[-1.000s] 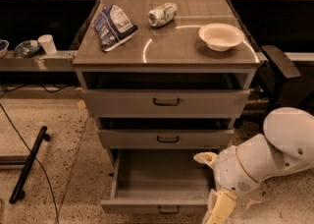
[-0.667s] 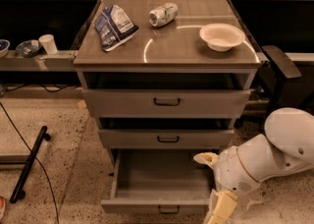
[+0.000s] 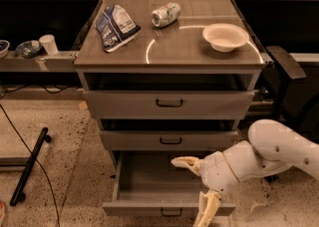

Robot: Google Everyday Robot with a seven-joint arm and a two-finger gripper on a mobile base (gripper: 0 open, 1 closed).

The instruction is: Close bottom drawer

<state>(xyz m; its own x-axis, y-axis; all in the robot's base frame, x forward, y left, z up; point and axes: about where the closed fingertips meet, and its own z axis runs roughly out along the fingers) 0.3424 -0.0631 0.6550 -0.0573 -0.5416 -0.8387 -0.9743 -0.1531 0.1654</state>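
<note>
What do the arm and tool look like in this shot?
The arm is made of smooth, rounded white shell segments, bulbous at the joint, with a thin dark seam ring near the wrist. No cables, sleeves or markings show. The tool, low at the right front of the open bottom drawer, has two tapered cream-yellow fingers on a rounded white housing.

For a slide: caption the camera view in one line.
Open gripper at a front corner of the pulled-out bottom drawer; bag, can and bowl on the cabinet top.
</note>
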